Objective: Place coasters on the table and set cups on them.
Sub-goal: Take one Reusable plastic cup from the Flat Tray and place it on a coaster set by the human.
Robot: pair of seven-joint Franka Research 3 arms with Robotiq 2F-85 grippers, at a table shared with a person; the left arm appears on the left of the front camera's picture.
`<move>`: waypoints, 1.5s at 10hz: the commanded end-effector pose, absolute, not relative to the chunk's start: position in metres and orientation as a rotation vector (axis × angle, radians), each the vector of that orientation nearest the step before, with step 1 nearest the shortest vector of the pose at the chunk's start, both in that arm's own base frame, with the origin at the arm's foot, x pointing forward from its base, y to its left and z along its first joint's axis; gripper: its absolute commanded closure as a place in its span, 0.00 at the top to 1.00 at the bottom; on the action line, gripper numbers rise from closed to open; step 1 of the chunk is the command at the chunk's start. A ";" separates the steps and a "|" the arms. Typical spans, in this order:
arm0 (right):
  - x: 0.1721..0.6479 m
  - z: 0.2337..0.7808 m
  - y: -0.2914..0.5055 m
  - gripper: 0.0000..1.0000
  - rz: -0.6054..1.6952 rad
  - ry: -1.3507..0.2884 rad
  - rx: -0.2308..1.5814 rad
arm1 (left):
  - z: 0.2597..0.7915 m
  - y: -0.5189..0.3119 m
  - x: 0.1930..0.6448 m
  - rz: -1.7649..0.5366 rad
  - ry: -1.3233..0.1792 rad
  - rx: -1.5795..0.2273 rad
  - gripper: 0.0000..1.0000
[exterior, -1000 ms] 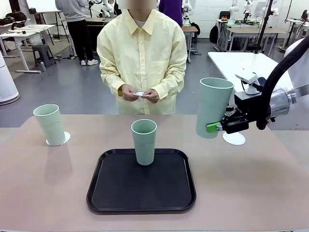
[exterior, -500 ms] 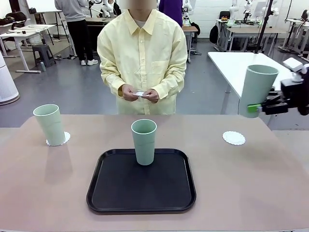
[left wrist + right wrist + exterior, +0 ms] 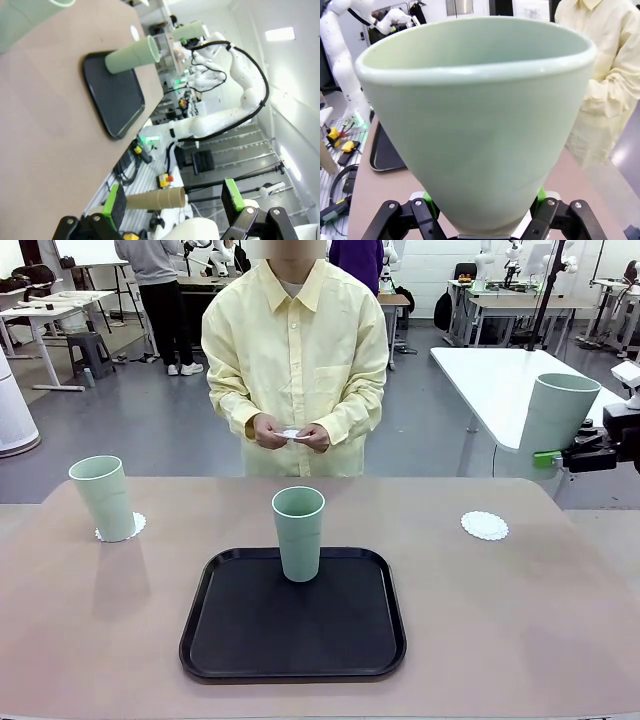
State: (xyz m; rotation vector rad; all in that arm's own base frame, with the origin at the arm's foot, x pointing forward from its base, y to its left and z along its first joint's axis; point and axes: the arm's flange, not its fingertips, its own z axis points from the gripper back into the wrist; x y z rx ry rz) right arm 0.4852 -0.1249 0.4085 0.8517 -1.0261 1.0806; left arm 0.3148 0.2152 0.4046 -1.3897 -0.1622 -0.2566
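Over at 3 o'clock, high above the right end of the worktop [image 3: 520, 620], the right end effector [image 3: 485, 201] is clamped on the held cup [image 3: 556, 412]. It grips down near the base, with a green pad on either side. The cup hangs mouth up, roughly upright and clear of everything.

My guess on handling is that these are light, stiff plastic tumblers, matte but smooth. Because they taper, I'd worry about one sliding in the grip if the squeeze is weak. They're also tall and narrow at the foot, so probably tippy when set down. Low on the wall seems the sensible place to take hold, since it keeps the rim free and the base easy to aim.

The bare coaster [image 3: 485, 525] lies flat at about 2 o'clock from the tray [image 3: 292, 640]. It sits well below the held cup and toward 9 o'clock from it, so the two are well apart. That thin paper looks like it would scoot if the base drags across it.

The second cup [image 3: 299, 532] stands on the tray. The third cup [image 3: 102, 496] sits at 10 o'clock on the other coaster [image 3: 135, 525]. At 12 o'clock the person's hands [image 3: 312, 438] hold a small white scrap [image 3: 289, 433], maybe another coaster, though I can't tell.

The left end effector [image 3: 172, 196] has its fingers apart and holds nothing.
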 end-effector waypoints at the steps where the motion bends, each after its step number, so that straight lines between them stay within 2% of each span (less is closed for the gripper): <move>1: 0.484 0.412 -0.128 0.80 1.086 -1.035 0.835 | 0.407 0.216 0.314 -0.256 -0.167 -1.393 1.00; 6: 0.485 0.410 -0.127 0.80 1.080 -1.029 0.846 | 0.407 0.216 0.314 -0.256 -0.167 -1.393 1.00; 7: 0.517 0.392 -0.139 0.80 1.123 -1.033 0.874 | 0.407 0.216 0.314 -0.256 -0.167 -1.393 1.00; 10: 0.563 0.350 -0.148 0.80 1.153 -1.031 0.961 | 0.407 0.216 0.314 -0.256 -0.167 -1.393 1.00; 15: 0.593 0.292 -0.120 0.80 1.216 -0.936 1.003 | 0.407 0.216 0.314 -0.256 -0.167 -1.393 1.00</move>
